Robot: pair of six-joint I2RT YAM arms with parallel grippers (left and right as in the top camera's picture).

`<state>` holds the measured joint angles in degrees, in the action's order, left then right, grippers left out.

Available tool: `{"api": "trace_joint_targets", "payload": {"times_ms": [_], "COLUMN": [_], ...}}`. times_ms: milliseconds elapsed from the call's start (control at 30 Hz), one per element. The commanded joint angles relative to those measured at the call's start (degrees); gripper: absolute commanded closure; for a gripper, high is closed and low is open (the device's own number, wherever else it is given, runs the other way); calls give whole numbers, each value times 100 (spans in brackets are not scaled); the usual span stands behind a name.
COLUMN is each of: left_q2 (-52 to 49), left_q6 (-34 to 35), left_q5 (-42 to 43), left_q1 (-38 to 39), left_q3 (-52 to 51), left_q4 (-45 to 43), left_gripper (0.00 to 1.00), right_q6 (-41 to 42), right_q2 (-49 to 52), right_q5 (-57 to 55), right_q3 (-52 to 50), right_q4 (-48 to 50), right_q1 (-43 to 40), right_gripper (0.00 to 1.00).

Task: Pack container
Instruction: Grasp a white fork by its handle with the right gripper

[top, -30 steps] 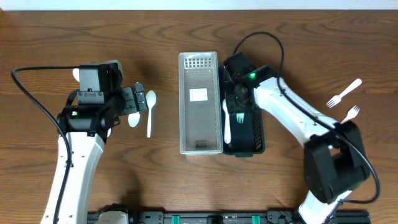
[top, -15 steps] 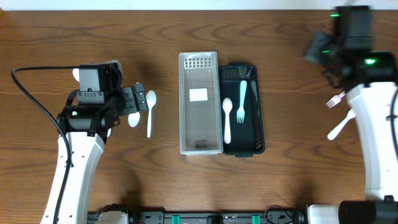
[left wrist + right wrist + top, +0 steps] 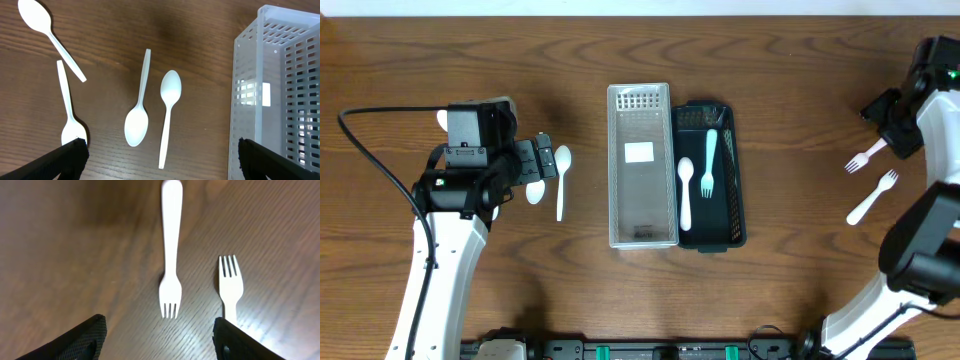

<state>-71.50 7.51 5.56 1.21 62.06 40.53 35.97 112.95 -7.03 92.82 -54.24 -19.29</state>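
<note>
Loose white cutlery beside a slotted container.
On the tabletop, a bowl-down spoon lies just beside a bowl-up spoon. A corner spoon and an edge spoon sit further left. The gripper gapes wide.

Glossy white plastic forks (grained wood table)

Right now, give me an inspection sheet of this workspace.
Surface: wooden table, bare wood grain.
Job's things: white basket holds no cutlery; black tray beside it holds one spoon and one fork; four loose spoons on the left, two loose forks on the right.
Clutter: nothing seen.
Grippers: left gripper open, empty; right gripper open, empty.
Cables: black cable loops off the left arm.
Surroundings: dark rail along the near table edge.
</note>
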Motion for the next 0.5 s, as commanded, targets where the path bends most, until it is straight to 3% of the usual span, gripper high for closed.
{"api": "trace_joint_targets", "payload": {"times_ms": [0, 467], "left_q2": [39, 39], "left_q6": [7, 7], "left_q5": [-68, -68], "left_q1": [-28, -28], "left_q3": [118, 118], "left_q4": [17, 17], "left_gripper": [2, 2], "right_q6": [61, -28], "right_q2": [345, 1187], "right_q5": [144, 151], "right_q3": [-26, -28], "right_q4": [17, 118], "right_q1": [-46, -74], "right_gripper": [28, 21]}}
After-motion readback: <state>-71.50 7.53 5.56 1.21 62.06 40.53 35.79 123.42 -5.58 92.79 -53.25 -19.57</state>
